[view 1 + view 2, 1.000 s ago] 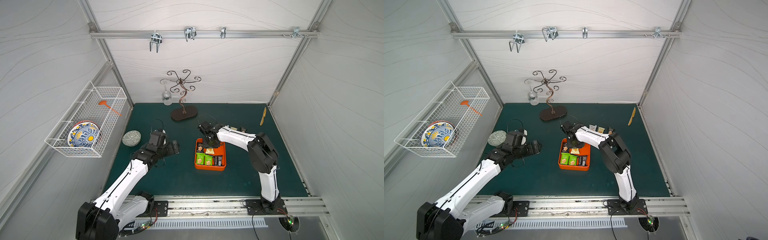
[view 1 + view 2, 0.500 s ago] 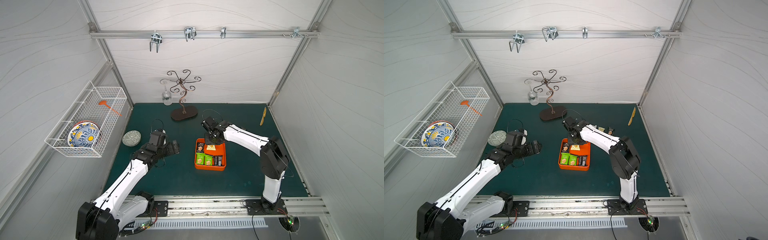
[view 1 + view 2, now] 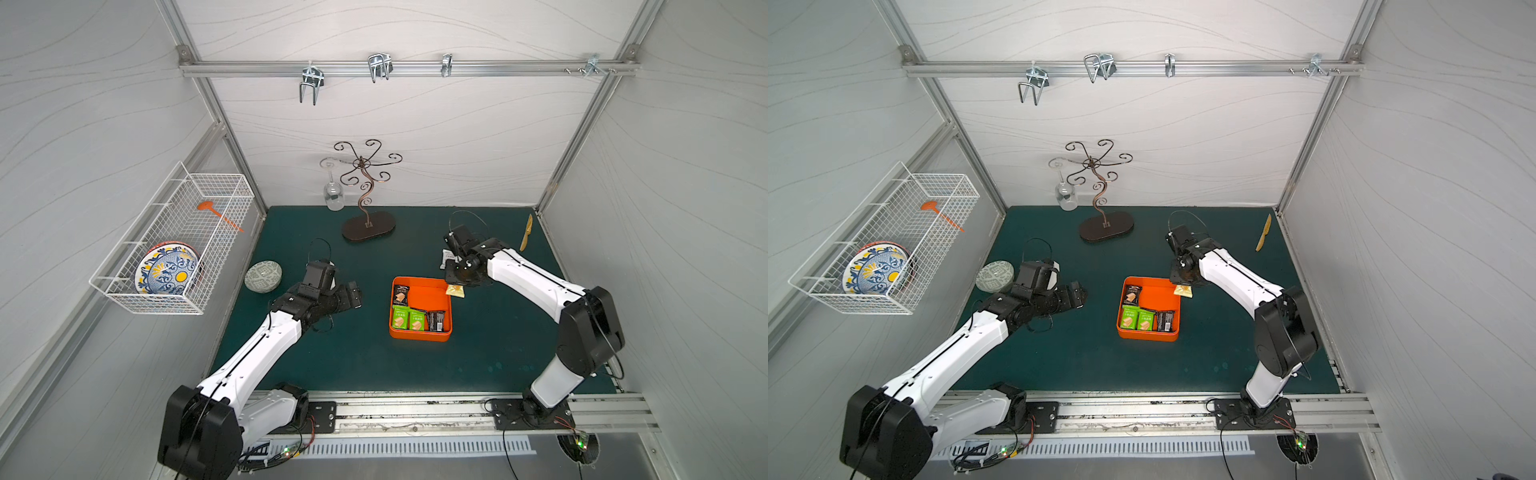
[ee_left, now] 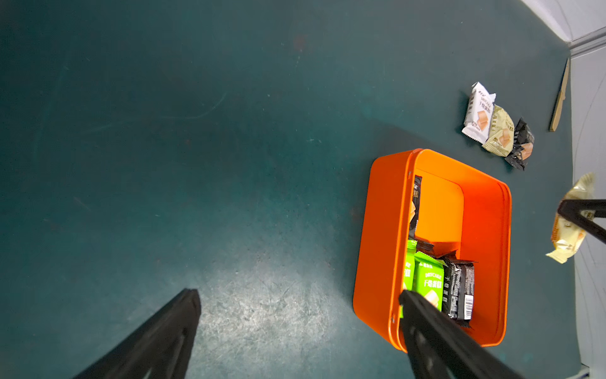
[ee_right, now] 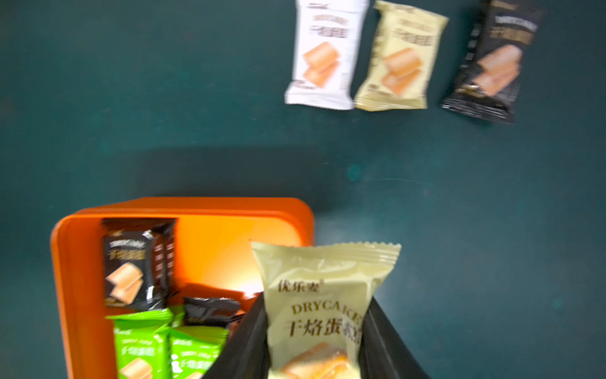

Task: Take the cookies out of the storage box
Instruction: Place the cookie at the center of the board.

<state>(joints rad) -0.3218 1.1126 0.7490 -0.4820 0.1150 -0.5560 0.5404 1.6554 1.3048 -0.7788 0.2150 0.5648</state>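
One storage box [image 3: 419,337], two green cookies [image 3: 400,319], two pale yellow cookies [image 5: 398,59], one white cookie [image 5: 323,55], at least three black cookies [image 5: 492,62].

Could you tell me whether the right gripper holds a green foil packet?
No, the right gripper is closed on a pale yellow foil packet.

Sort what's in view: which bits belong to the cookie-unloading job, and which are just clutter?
Job:
box
packets inside
yellow packet, held by the right tool
three packets outside

Clutter:
wire basket
plate
orange utensil
glass
stand
round dish
wooden knife
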